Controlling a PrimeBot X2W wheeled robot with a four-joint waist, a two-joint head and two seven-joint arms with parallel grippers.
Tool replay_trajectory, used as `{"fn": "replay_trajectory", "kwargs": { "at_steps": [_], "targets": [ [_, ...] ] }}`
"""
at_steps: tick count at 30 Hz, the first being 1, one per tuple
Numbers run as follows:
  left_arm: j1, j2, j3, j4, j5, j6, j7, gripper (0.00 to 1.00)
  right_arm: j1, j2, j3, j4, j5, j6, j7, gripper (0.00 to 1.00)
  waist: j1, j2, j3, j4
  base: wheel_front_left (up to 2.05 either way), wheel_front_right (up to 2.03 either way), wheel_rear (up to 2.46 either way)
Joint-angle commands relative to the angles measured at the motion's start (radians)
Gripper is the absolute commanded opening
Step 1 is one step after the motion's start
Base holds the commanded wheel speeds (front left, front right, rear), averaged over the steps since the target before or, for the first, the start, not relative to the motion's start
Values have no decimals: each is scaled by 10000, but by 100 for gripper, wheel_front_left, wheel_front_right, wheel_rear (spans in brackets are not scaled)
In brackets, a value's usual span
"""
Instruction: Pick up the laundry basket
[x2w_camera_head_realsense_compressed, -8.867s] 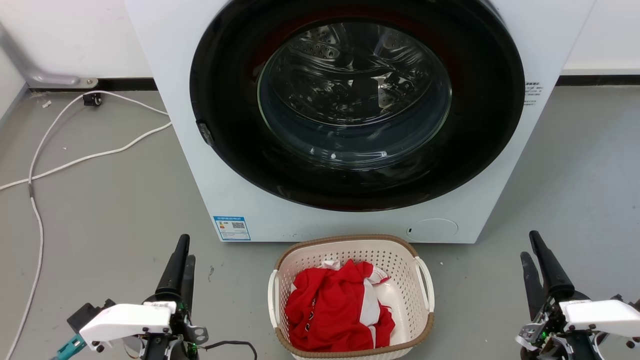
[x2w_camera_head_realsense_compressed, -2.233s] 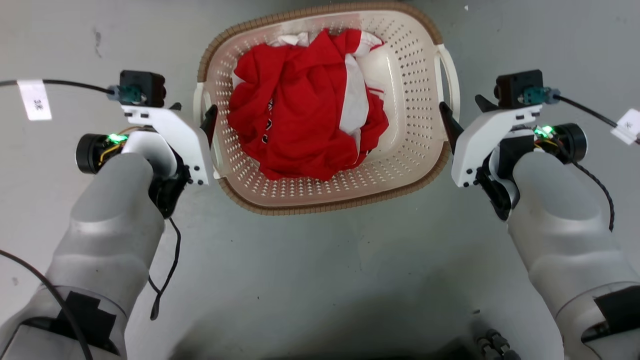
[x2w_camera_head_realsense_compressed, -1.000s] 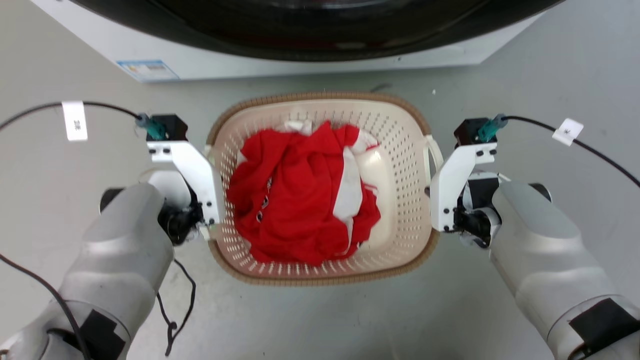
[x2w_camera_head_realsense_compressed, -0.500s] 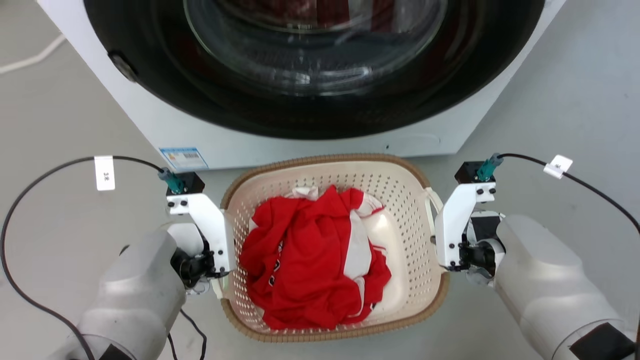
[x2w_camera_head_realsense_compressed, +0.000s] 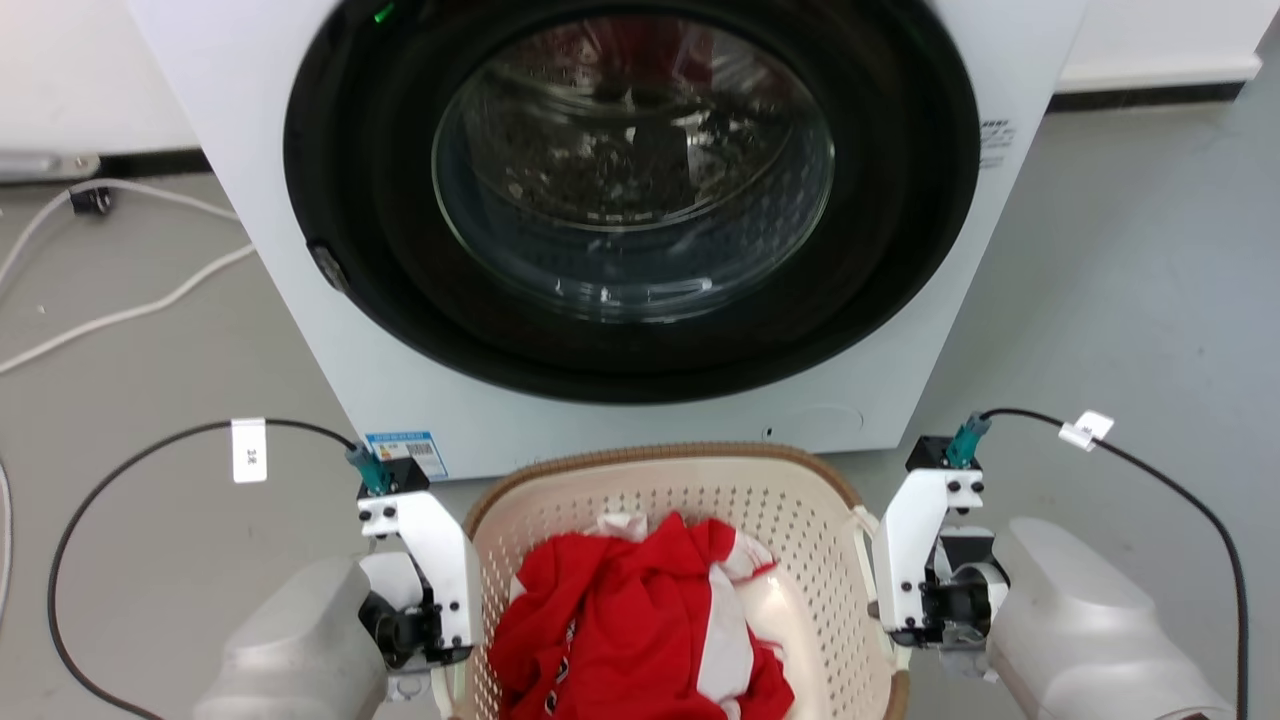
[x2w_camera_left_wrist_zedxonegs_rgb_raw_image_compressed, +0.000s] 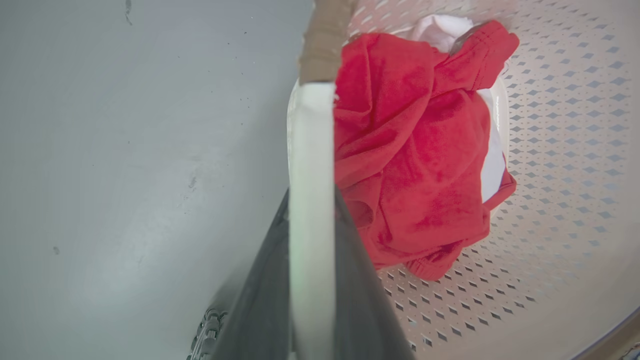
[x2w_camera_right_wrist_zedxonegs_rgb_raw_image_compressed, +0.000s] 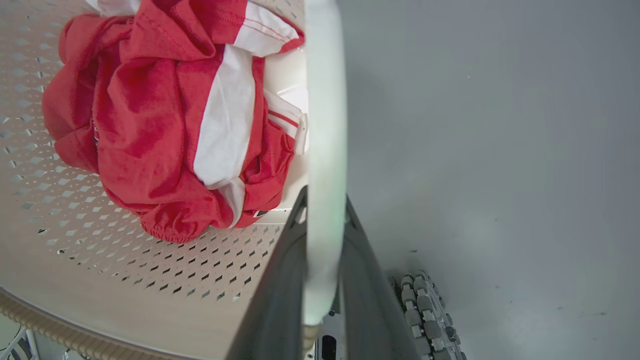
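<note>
Laundry basket in a two-handed grip before the washer. The cream-white perforated plastic laundry basket (x2w_camera_head_realsense_compressed: 800, 520), rimmed in brown woven-look trim, is held between the two arms just in front of the white front-loading washer (x2w_camera_head_realsense_compressed: 1000, 300). It is judged to hang clear of the grey floor (x2w_camera_head_realsense_compressed: 1120, 300), though its underside is hidden.

In the left wrist view the left gripper (x2w_camera_left_wrist_zedxonegs_rgb_raw_image_compressed: 312, 200) is clamped on the smooth white plastic left handle (x2w_camera_left_wrist_zedxonegs_rgb_raw_image_compressed: 311, 140), one dark finger pressed to each face of the bar. The right gripper (x2w_camera_right_wrist_zedxonegs_rgb_raw_image_compressed: 325, 200) is closed the same way on the matching right handle (x2w_camera_right_wrist_zedxonegs_rgb_raw_image_compressed: 326, 115).

The basket is expected to handle as a light, fairly stiff shell. Some flex in the thin holed walls is likely. The crumpled red-and-white garment (x2w_camera_head_realsense_compressed: 620, 630) inside is soft and adds little weight, but it may slide if the basket is tipped. The handles look smooth and could slip through narrow fingers, so a firm, even hold at both handles is judged the right place.

The opening is turned upward and the rim sits roughly level. The long axis is judged to run from handle to handle, across the robot's front and parallel to the washer's face. The near end is cut off at the bottom edge of the head view.
</note>
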Motion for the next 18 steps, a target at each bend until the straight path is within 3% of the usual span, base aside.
{"fn": "replay_trajectory", "kwargs": {
  "at_steps": [1,18],
  "targets": [
    [148,-150,-34,-48,-65,-48,44,0,150,130,0,-11,76,35,76,0,3,0,-349,-39,0,0,0],
    [482,-339,-330,30,-347,-50,449,0,211,123,24,108,-47,35,763,0,3,0,-899,124,0,0,0]
  ]
}}
